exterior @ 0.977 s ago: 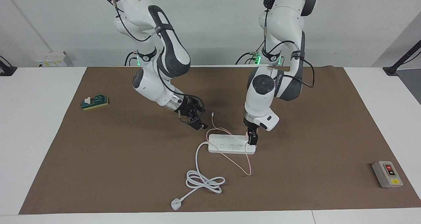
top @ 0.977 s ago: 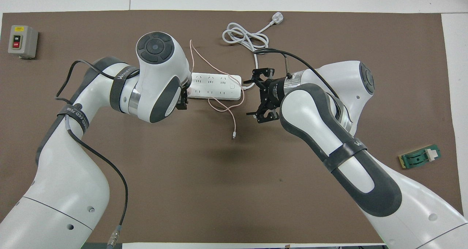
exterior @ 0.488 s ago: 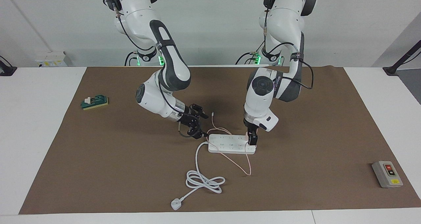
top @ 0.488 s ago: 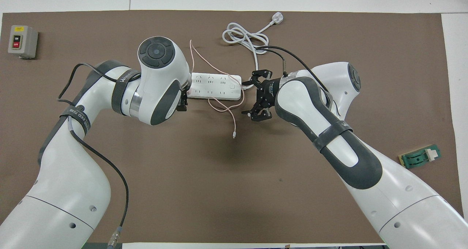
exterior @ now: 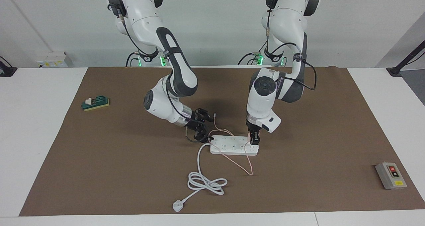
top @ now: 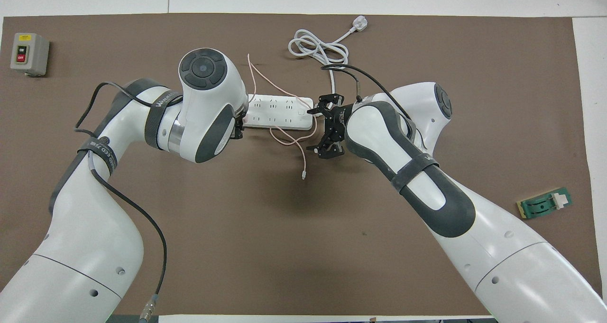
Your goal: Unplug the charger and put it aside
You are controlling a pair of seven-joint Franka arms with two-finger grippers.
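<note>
The white power strip (exterior: 232, 145) (top: 275, 112) lies mid-mat. The pale pink charger (exterior: 248, 137) (top: 245, 119) is plugged into the strip's end toward the left arm. My left gripper (exterior: 254, 139) (top: 238, 127) stands straight down on that end, fingers closing around the charger, which is mostly hidden. The thin pink cable (exterior: 239, 162) (top: 290, 142) loops across the strip, and its loose end lies on the mat nearer the robots. My right gripper (exterior: 208, 130) (top: 311, 129) is open and low at the strip's other end, one fingertip against the corner.
The strip's thick white cord (exterior: 206, 183) (top: 317, 48) coils farther from the robots and ends in a plug (exterior: 177, 206). A grey switch box (exterior: 390, 175) (top: 29, 53) sits at the left arm's end of the mat. A green block (exterior: 95, 103) (top: 545, 204) lies at the right arm's end.
My right gripper came down and slid in toward the strip's end. The left gripper's fingers narrowed around the charger and stayed in place. The strip has not moved.
</note>
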